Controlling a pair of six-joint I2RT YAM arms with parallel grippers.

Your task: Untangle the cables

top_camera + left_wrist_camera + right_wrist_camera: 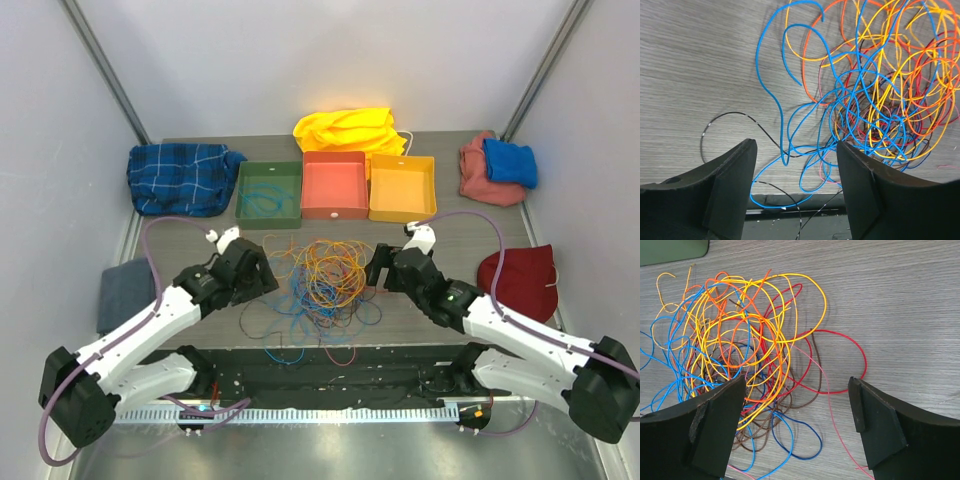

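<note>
The cables [320,280] lie in one tangled heap of thin orange, yellow, blue, red and brown wires on the table between my two arms. My left gripper [262,270] is open and empty at the heap's left side. In the left wrist view blue loops [790,125] and a black wire run between its fingers [735,180]. My right gripper [378,266] is open and empty at the heap's right side. In the right wrist view a red loop [840,365], brown and blue loops lie between its fingers [875,420].
Three trays stand behind the heap: green [269,216] with wires inside, red [334,211], yellow [402,214]. Cloths lie around: blue plaid [180,175], yellow [350,128], pink and blue [497,165], dark red [520,275], grey [125,292].
</note>
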